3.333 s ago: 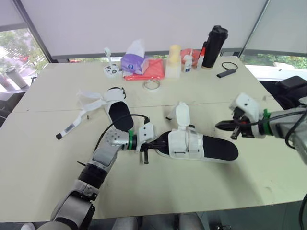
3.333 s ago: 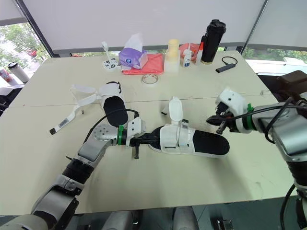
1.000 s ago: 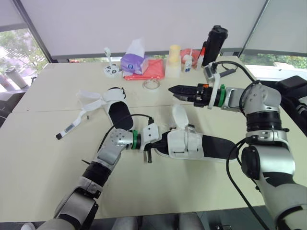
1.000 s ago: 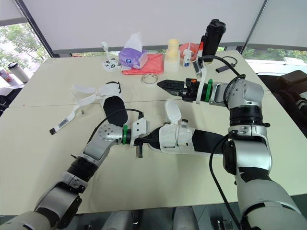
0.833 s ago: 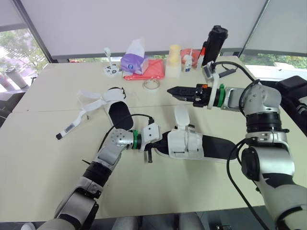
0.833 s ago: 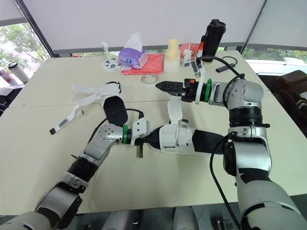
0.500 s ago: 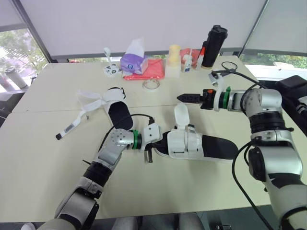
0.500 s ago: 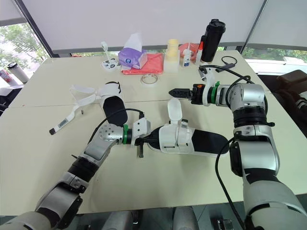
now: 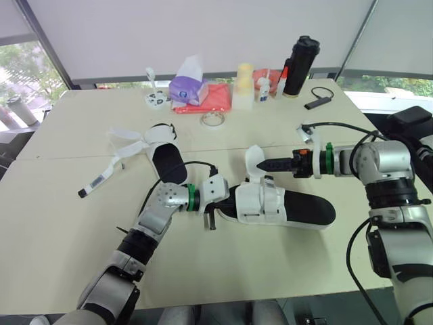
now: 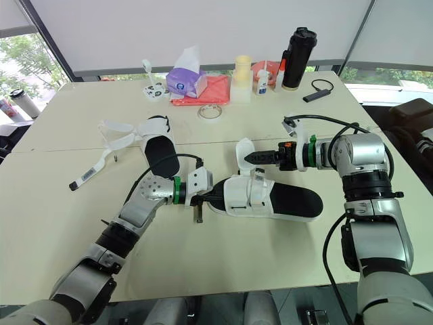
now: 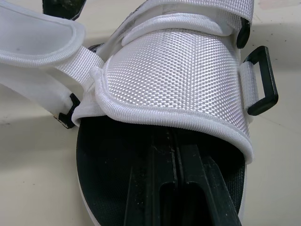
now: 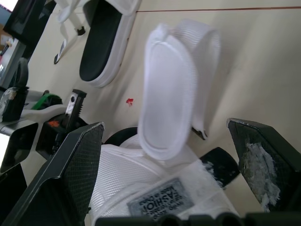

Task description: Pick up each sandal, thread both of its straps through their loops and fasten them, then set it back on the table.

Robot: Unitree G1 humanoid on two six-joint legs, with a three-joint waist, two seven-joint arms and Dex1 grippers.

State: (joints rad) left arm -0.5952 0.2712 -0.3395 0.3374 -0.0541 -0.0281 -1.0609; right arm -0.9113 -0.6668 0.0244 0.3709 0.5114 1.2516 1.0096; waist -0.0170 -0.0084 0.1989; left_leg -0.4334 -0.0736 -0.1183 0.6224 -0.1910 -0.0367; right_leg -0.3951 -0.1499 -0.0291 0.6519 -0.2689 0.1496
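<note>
The task is less than half done, as far as I can judge. One sandal (image 9: 287,208) lies on the worktop (image 9: 67,223), about in the middle and somewhat toward the front edge. Its wide front strap (image 11: 174,75) looks closed over the foot part. Its other strap (image 9: 255,162) stands up free and is not passed through the black loop (image 11: 261,80).

The left tool (image 11: 175,150) has its two fingers together, pushed into the front opening of this sandal and resting on the black insole. This seems to steady the sandal. The right tool (image 10: 252,157) is just beside the free strap, and its fingers (image 12: 70,169) are wide apart, with the strap between them but not gripped.

The second sandal (image 9: 166,159) lies more toward the left edge, with its straps (image 9: 128,143) spread open on the worktop. It looks untouched, so both of its straps are not yet fastened.
</note>
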